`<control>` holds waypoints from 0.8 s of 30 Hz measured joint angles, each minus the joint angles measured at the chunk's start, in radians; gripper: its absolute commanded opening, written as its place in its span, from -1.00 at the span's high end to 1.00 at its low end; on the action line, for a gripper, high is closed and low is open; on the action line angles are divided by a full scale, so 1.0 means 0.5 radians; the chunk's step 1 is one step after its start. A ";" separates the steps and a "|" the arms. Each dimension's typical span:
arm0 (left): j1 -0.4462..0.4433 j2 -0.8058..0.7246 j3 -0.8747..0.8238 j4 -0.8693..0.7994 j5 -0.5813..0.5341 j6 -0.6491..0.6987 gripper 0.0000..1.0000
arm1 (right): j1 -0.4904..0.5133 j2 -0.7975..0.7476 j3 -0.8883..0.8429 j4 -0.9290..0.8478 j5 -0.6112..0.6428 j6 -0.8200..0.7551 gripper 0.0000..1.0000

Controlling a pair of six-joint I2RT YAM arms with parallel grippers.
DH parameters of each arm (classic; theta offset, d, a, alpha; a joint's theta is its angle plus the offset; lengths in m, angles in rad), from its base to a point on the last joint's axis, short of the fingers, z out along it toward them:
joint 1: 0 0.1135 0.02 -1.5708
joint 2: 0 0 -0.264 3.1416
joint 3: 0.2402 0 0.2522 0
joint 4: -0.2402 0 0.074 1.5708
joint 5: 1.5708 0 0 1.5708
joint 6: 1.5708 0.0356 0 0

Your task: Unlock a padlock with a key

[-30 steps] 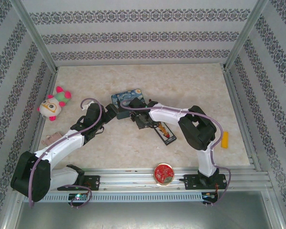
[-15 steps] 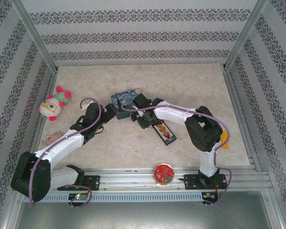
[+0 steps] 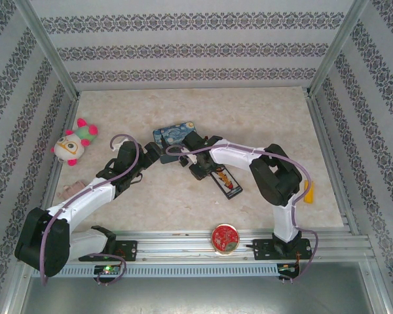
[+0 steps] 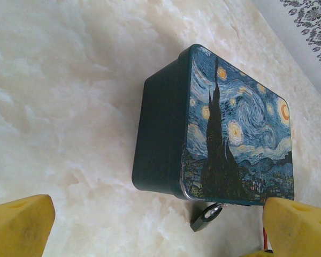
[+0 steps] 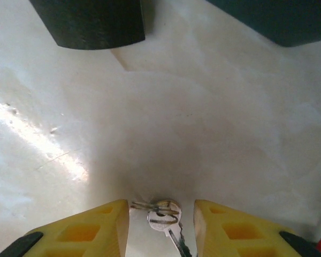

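1. Yellow fingers (image 4: 21, 225) of the left tool (image 4: 160, 230) stand wide apart. The padlock (image 4: 206, 217) hangs from the front of the blue tin (image 4: 235, 128).
2. Right tool (image 5: 161, 227) is narrowed but unclamped, flanking the key (image 5: 166, 219) near the tin.
3. From above, both arms meet beside the tin.

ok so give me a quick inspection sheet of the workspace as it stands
surface: pale marbled tabletop, no spills seen
job's things: padlock hanging on the blue tin's front; key flat on the table
clutter: plush toy, black pack, round red tin, yellow item
grippers: left gripper open, facing tin and padlock; right gripper open, straddling the key, not closed on it
cables: purple cable along each arm
surroundings: patterned walls, metal frame
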 measured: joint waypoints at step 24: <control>0.012 0.000 0.000 0.000 0.008 0.005 -0.99 | -0.004 -0.063 0.056 -0.027 -0.097 0.038 1.00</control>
